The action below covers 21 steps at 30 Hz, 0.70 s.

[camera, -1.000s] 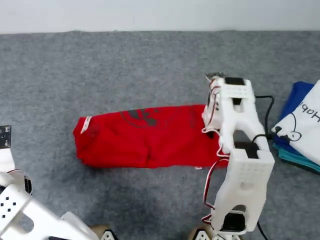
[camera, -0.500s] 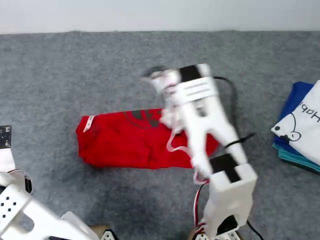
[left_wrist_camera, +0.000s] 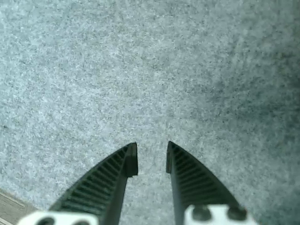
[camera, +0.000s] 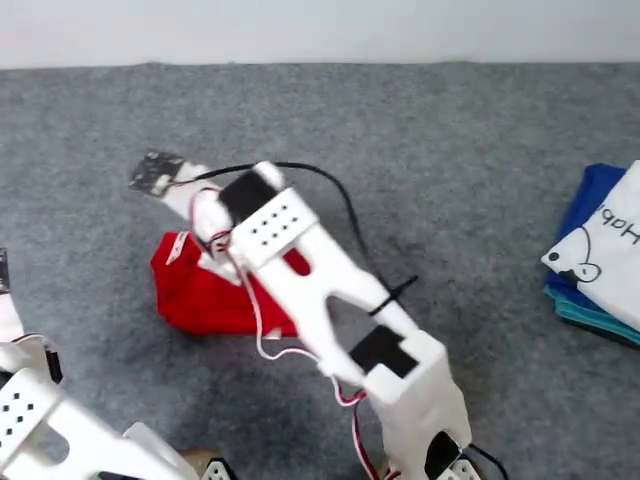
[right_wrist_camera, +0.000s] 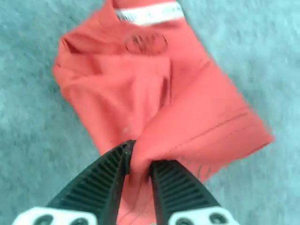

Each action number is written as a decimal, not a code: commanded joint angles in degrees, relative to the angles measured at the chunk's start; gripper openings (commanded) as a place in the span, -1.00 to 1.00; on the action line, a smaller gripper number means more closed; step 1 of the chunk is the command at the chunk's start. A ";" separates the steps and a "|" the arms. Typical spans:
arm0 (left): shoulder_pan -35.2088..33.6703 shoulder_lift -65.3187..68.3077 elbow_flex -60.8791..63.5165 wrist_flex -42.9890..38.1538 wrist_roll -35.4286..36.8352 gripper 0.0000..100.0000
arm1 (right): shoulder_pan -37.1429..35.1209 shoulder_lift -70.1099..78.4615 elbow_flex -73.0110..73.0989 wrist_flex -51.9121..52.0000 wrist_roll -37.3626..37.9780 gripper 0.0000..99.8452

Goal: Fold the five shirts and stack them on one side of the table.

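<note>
Cloth from the red shirt's [camera: 205,300] right end has travelled with the right claw [right_wrist_camera: 140,157], which stays pinched on it after sweeping across the grey worktop [camera: 450,150] to the collar end, halving the garment. Meanwhile the left claw [left_wrist_camera: 151,157] hangs slightly parted and empty over bare worktop. Laying the pinched end down onto the rest of the red shirt likely comes next.

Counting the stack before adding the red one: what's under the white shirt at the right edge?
A blue shirt sticks out beneath the white shirt, with a teal layer under that. Anything else below is covered, so the count stays uncertain.
</note>
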 commanded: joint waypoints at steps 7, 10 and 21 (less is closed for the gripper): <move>-0.09 -1.14 2.42 -1.14 0.44 -0.77 | -2.86 12.18 -19.52 -2.24 -0.53 -0.98; -0.09 -1.14 4.26 -1.14 0.44 -0.77 | -3.12 16.84 -25.49 -3.21 -0.62 -0.97; -0.09 -1.14 4.53 -2.73 0.44 -0.77 | -5.32 22.64 -43.96 4.35 -10.90 -0.35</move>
